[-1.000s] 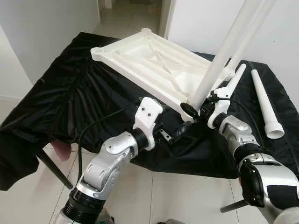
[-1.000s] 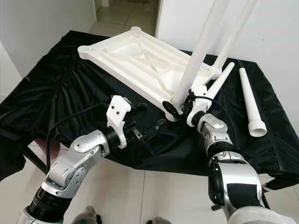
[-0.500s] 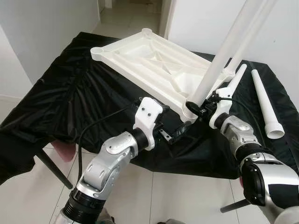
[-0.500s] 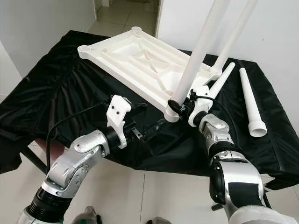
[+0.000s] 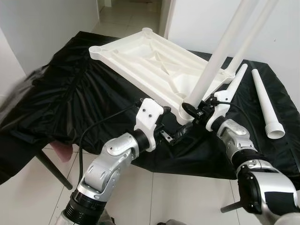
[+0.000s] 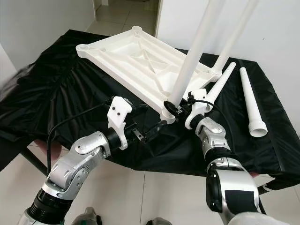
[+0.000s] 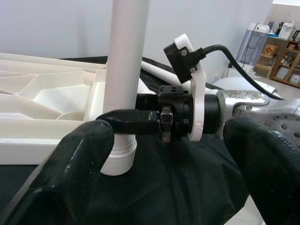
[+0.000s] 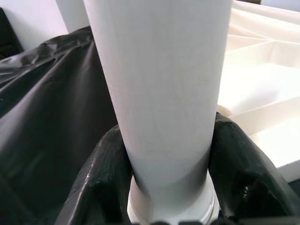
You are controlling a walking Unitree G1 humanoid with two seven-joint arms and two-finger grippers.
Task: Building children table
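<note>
Two black fingers of the right gripper (image 5: pixel 191 110) are closed around the lower end of a white table leg (image 5: pixel 215 58), one finger on each side of the tube, just above its wider collar. This leg stands upright in the corner socket of the white table top (image 5: pixel 154 63) nearest to the robot. The table top lies upside down on a table covered with a black cloth (image 5: pixel 70 93), and its ribbed underside faces up.

Beside that gripper, toward the robot's left, the left gripper (image 5: pixel 177 135) hangs over the front edge of the cloth, just below the same corner. Its fingers (image 7: pixel 77 159) stand apart and hold nothing; they are near the collar of the leg but do not touch it.

Behind the held leg, a second leg (image 5: pixel 251 35) stands in the far corner socket on the same side. Further to the right of the right gripper, two loose legs lie on the cloth: one (image 5: pixel 236 80) leans close to the table top's edge, the other (image 5: pixel 266 105) lies well apart, near the right edge of the cloth.

To the left of both grippers the cloth is bare up to its hanging edge, and below it is light tiled floor (image 5: pixel 150 197).
</note>
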